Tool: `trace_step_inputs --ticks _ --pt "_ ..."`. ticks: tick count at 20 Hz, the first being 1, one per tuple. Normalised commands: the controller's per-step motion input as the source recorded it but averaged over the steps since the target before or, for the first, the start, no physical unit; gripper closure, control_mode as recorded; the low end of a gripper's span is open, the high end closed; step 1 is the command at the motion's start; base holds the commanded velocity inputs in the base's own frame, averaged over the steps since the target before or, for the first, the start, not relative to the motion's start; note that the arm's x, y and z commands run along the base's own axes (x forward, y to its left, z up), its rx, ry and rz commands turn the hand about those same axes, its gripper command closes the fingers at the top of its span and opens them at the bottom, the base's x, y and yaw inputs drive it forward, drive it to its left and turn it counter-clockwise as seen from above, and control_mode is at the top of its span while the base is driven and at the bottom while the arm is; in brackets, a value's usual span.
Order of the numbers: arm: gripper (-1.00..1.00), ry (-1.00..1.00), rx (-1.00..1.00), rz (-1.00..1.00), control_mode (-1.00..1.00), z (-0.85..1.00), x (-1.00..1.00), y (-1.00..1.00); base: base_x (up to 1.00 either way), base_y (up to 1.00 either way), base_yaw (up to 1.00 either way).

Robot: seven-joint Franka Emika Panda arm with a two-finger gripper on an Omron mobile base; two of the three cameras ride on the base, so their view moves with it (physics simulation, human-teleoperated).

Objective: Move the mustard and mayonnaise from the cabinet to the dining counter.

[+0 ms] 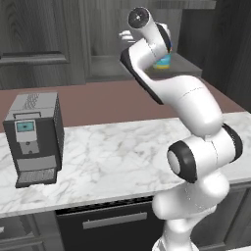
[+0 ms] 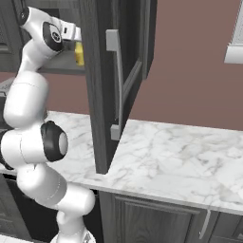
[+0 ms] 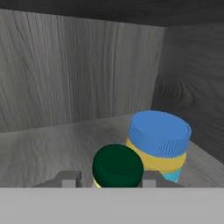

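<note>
**First bottle gripped, nothing yet out of the cabinet**

On the left of the hand view the grey shelf of the cabinet (image 3: pixel 65 87) runs back to its rear wall. At centre, the gripper (image 3: pixel 107 179) has its fingers drawn in on either side of the mustard (image 3: pixel 117 166), whose dark green cap sits between them; the hold looks firm, though the bottle's body is largely hidden. Just to its right stands the mayonnaise (image 3: pixel 159 142), close beside or touching it. Both items remain on the shelf, so both carries to the dining counter are still ahead.
</note>
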Motion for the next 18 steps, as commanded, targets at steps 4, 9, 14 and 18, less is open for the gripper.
trace_step_inputs --ticks 4,9,14,18 --pt "1.00 -0.14 0.00 0.00 -1.00 0.00 -0.97 0.02 0.00 0.00 0.00" --pt "1.00 -0.07 0.00 0.00 -1.00 0.00 -1.00 0.03 0.00 0.00 0.00" --pt "1.00 -0.01 0.01 0.00 -1.00 0.18 -1.00 0.07 0.00 0.00 0.00" --pt "1.00 0.00 0.01 0.00 -1.00 0.26 -1.00 0.13 0.00 0.00 0.00"
